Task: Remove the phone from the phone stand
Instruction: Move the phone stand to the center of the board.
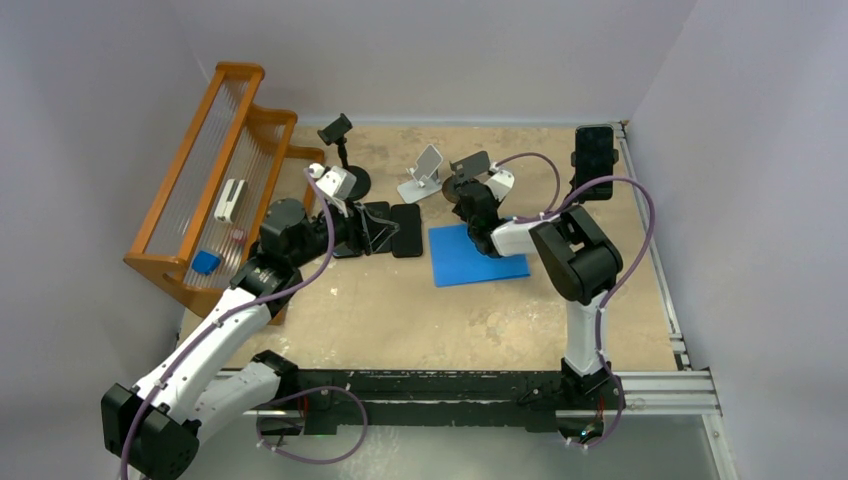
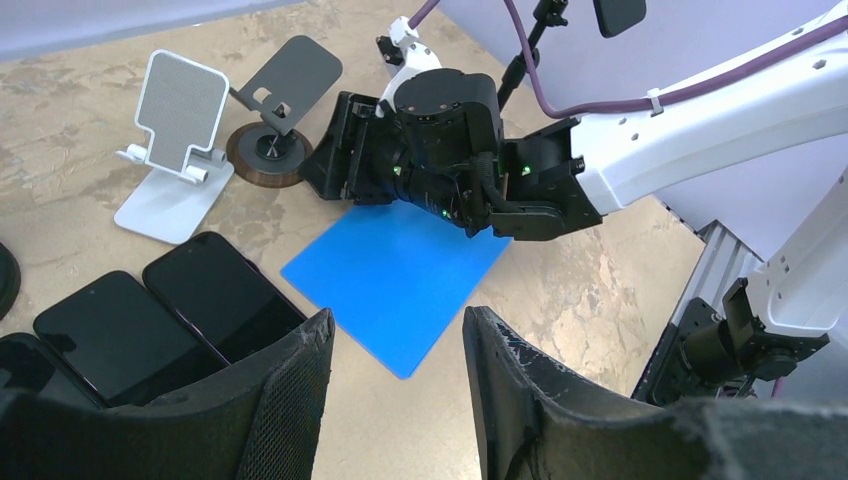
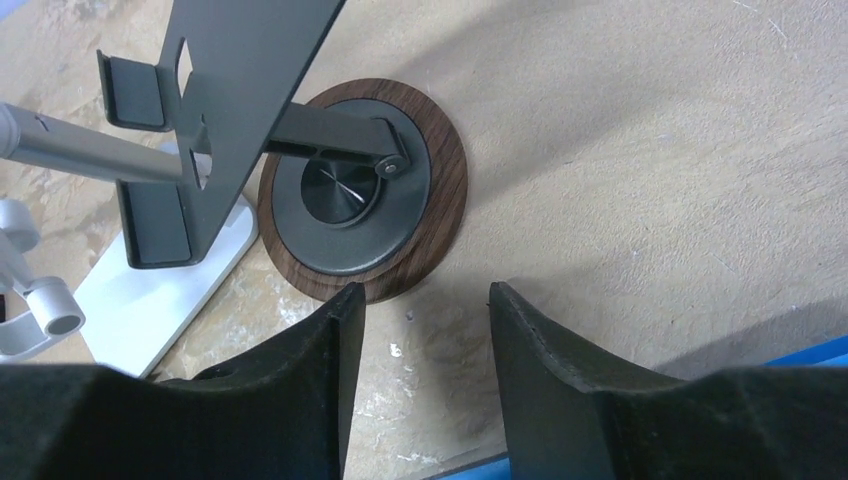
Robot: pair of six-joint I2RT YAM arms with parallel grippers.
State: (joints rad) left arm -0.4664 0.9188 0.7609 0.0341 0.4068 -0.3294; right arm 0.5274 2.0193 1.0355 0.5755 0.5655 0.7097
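Observation:
A black phone stands upright in a stand at the back right corner; its lower edge also shows at the top of the left wrist view. My right gripper is open and empty, low over the table beside the wooden base of an empty grey stand, well left of that phone. In its own view the right gripper holds nothing. My left gripper is open and empty above flat black phones lying on the table.
A blue mat lies mid-table under the right arm. An empty white stand and a black clamp stand are at the back. An orange rack stands along the left side. A metal rail runs along the near edge.

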